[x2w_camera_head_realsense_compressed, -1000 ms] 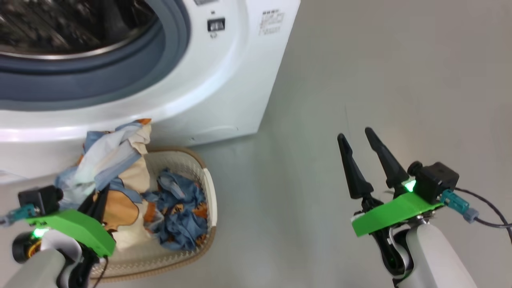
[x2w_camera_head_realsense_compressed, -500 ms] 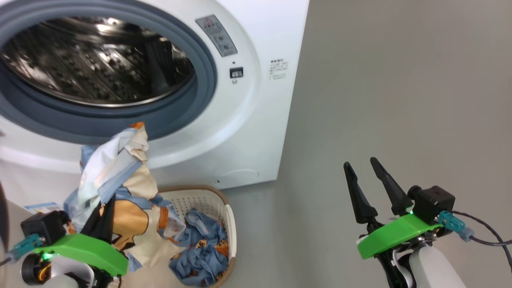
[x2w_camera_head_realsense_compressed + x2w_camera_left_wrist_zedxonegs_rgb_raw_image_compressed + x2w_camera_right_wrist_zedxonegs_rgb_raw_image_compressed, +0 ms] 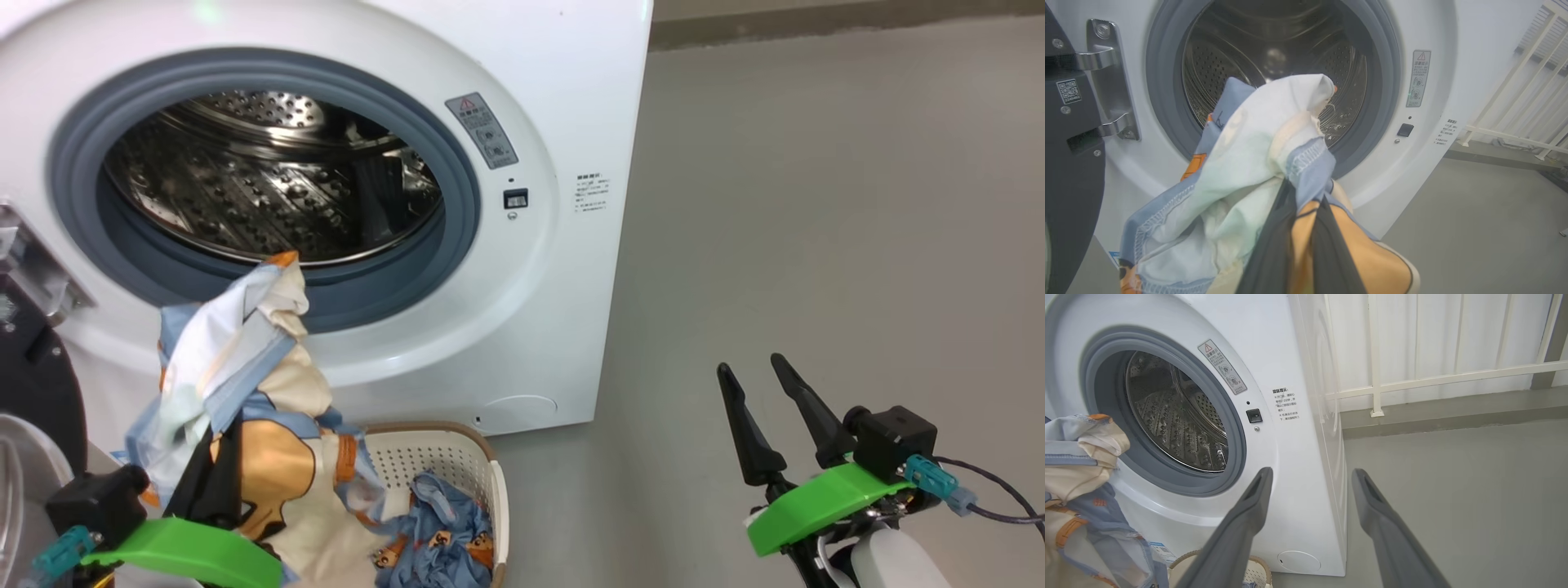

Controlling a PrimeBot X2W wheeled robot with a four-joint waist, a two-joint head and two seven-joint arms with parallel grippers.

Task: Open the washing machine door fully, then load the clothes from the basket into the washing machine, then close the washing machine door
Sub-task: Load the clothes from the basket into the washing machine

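The white washing machine (image 3: pixel 563 98) stands with its steel drum (image 3: pixel 269 188) exposed; its dark door (image 3: pixel 33 384) is swung out at the left edge, hinge side showing (image 3: pixel 1069 163). My left gripper (image 3: pixel 222 437) is shut on a light blue and cream garment (image 3: pixel 245 359) with a tan and black print, raised in front of the lower gasket (image 3: pixel 1241 163). More of the clothes (image 3: pixel 441 539) lie in the cream basket (image 3: pixel 457 457) below the machine. My right gripper (image 3: pixel 749 367) hangs open and empty over the floor to the right, its fingers well apart (image 3: pixel 1311 473).
Grey floor (image 3: pixel 816 245) stretches open to the right of the machine. A white railing (image 3: pixel 1412 379) runs along the wall behind it. The basket's rim (image 3: pixel 1259 575) sits close against the machine's front base.
The head camera has tilted up, bringing the whole drum opening into view. My left gripper has lifted the garment higher out of the basket. The right gripper stays open.
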